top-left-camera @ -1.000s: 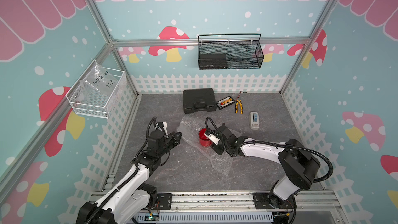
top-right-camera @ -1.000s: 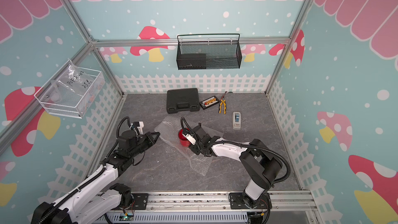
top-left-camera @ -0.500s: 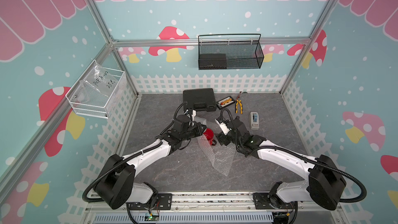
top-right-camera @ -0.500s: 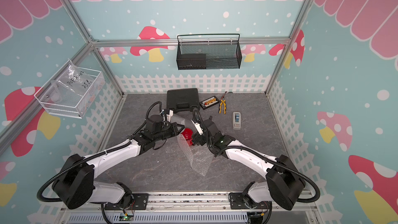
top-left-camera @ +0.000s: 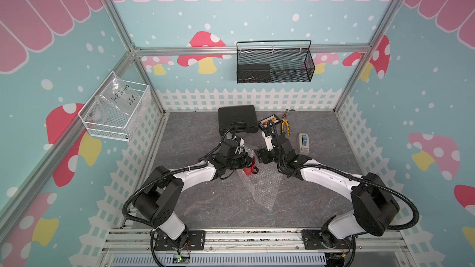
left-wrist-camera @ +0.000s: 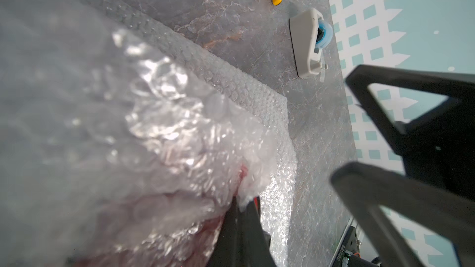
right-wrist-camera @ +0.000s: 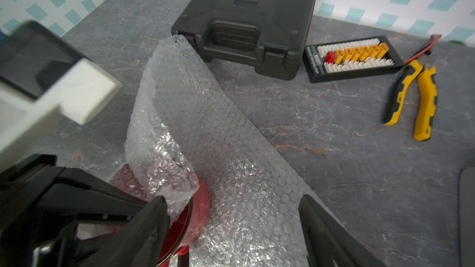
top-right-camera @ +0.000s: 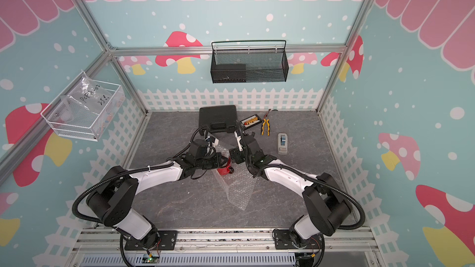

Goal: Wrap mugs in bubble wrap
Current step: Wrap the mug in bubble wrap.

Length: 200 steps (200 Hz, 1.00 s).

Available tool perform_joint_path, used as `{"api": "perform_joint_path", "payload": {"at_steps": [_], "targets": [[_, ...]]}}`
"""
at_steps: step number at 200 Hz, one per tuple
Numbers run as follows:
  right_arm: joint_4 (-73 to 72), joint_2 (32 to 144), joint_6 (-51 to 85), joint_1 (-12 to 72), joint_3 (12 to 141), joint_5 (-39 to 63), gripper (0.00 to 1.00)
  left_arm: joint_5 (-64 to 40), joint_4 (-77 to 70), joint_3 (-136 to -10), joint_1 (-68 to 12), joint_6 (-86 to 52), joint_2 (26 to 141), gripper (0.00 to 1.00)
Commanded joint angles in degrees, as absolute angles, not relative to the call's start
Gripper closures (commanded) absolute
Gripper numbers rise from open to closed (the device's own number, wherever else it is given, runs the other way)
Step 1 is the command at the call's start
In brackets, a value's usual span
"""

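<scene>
mug [top-left-camera: 248, 170]: red, mid-table [top-left-camera: 218, 209], sitting on the wrap [top-left-camera: 263, 190] in front of the case [top-left-camera: 237, 119], between the two grippers. in both top views the handle points toward the robot's right. cannot tell whether the mug stands square or leans. left gripper [left-wrist-camera: 241, 210]: fingers clenched on a bunched fold of wrap right at the mug's rim. the left wrist view shows the film pinched between the two black tips, with red showing through the film beside them. that fold goes down into the mug's mouth, while part of the rim and the inside, the lower wall and the handle show bare. right gripper [right-wrist-camera: 232, 199]: fingers released and spread wide, nothing between them. it hangs just beside the mug on the handle side, over the flat part of the sheet. one finger [right-wrist-camera: 156, 217] sits close in front of the rim; whether it touches cannot be told. rest of the wrap: one stretch runs flat toward the near edge of the table and ends in a point, another rises toward the case corner. tape dispenser [top-left-camera: 303, 143] and pliers [top-left-camera: 284, 126] lie off the sheet, on the robot's right, toward the back.
</scene>
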State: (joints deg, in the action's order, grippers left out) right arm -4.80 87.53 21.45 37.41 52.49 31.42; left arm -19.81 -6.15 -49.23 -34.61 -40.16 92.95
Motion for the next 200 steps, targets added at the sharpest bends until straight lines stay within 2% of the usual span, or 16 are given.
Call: {"api": "perform_joint_path", "payload": {"at_steps": [1, 31, 72, 111, 128, 153, 175, 200], "targets": [[-6.5, 90.1, 25.0, 36.8, 54.4, 34.5, 0.17, -21.5, -6.9, -50.0, -35.6, -38.0, 93.3, 0.99], [-6.5, 93.6, 24.9, 36.9, 55.6, 37.4, 0.19, -21.8, -6.1, -49.9, -36.0, -37.1, 93.4, 0.97], [-5.6, 96.3, 26.2, 36.7, 55.7, 36.0, 0.21, -21.3, -4.6, -50.1, -35.9, -35.6, 92.8, 0.95], [-3.2, 95.8, 24.8, 36.7, 53.2, 35.2, 0.25, -19.1, -0.3, -51.6, -35.9, -34.8, 86.4, 0.72], [-3.3, 95.3, 24.4, 36.8, 52.5, 34.8, 0.25, -17.6, 2.9, -52.4, -35.9, -34.8, 82.2, 0.66], [-3.3, 95.4, 24.0, 36.7, 52.6, 34.7, 0.26, -11.7, 9.4, -51.2, -34.7, -36.0, 76.5, 0.52], [-3.5, 95.2, 23.7, 36.7, 52.7, 35.0, 0.26, -8.7, 14.4, -49.2, -30.7, -37.4, 75.6, 0.47], [-3.6, 94.7, 23.1, 36.8, 52.7, 35.2, 0.26, -14.3, 15.4, -50.4, -27.9, -37.0, 79.9, 0.43]]}}
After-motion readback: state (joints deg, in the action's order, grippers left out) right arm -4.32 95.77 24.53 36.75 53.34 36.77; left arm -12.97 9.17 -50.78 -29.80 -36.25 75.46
